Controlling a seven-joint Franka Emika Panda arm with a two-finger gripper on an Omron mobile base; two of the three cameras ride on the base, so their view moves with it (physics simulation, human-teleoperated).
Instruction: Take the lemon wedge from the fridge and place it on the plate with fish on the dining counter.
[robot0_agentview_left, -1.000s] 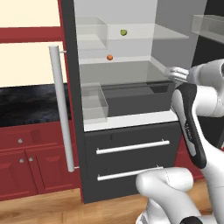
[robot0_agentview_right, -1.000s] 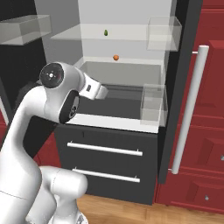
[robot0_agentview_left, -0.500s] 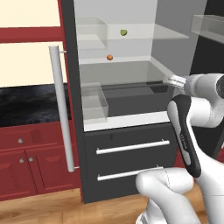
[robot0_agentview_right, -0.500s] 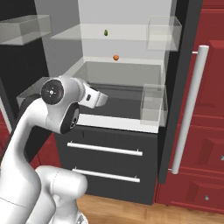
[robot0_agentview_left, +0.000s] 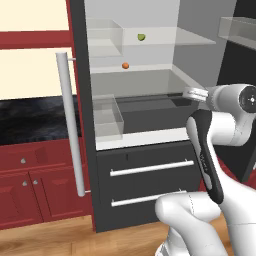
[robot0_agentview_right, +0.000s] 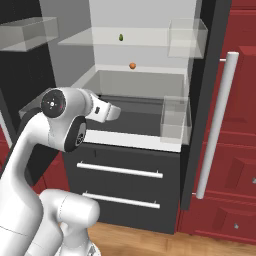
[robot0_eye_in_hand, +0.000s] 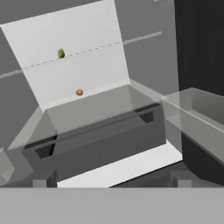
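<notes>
- Gripper (robot0_agentview_right: 114, 111) of mine hangs wide and empty, low at the fridge (robot0_agentview_left: 145, 145) mouth.
- Lemon wedge (robot0_agentview_left: 141, 37) sits on the upper glass shelf (robot0_agentview_left: 190, 36), well above me; orange ball (robot0_agentview_left: 125, 65) below it.
- Risks, I judge: clipping that shelf's edge, or nudging the wedge backward.
- No readable writing.

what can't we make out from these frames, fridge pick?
- Lemon wedge: too small in every view to tell its shape or how it lies.
- Small orange item: too small to identify.
- Gripper: fingertips hidden in the right base view.
- Fridge top: cut off by the frame edge in both base views.
</notes>
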